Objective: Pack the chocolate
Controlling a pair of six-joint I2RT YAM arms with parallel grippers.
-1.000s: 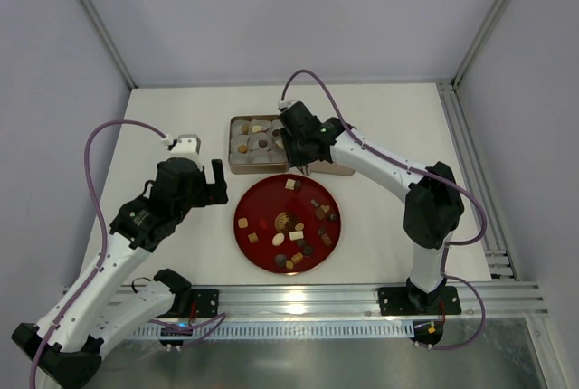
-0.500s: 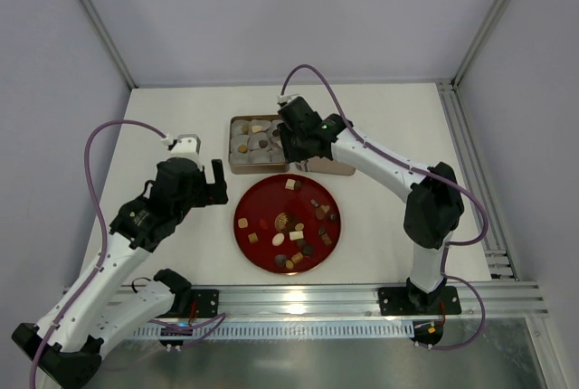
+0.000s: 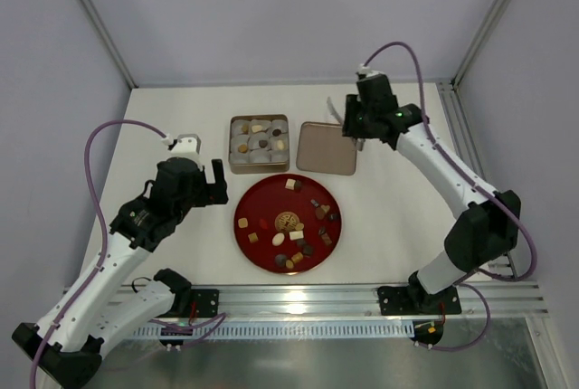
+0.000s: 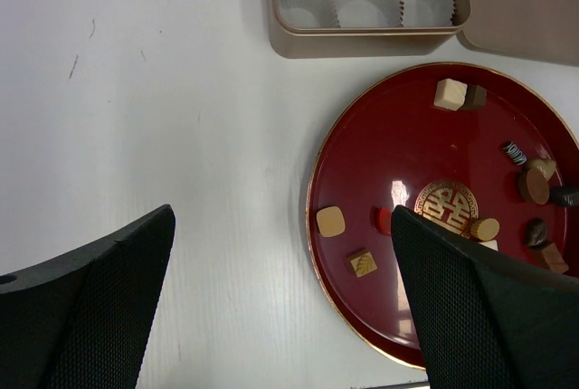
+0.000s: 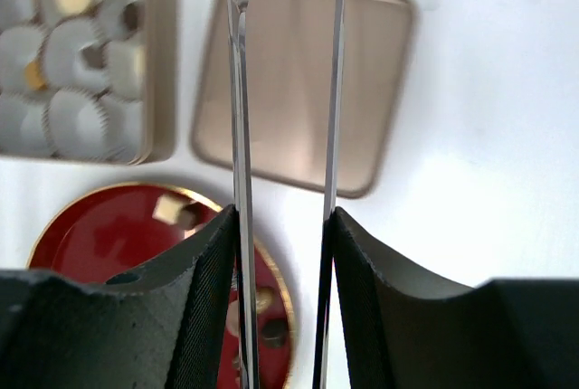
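Several small chocolates (image 3: 291, 185) in brown, tan, cream and red lie scattered on the red plate (image 3: 271, 195); a tan square (image 4: 331, 221) sits near its left rim. More sit in white paper cups in the open tin (image 3: 259, 143). My right gripper (image 3: 355, 125) hovers past the lid's far right corner, its jaws pressed on metal tongs (image 5: 241, 90) whose two arms stand apart with nothing between them. My left gripper (image 3: 213, 181) (image 4: 282, 226) hangs wide open over bare table, left of the plate.
The tin's lid (image 3: 327, 147) lies flat to the right of the tin, also under the tongs in the right wrist view (image 5: 289, 81). Grey walls and an aluminium rail (image 3: 461, 136) bound the white table.
My right arm has swung from over the tin to the back right, beyond the lid, carrying the tongs with it. The left arm has not moved.
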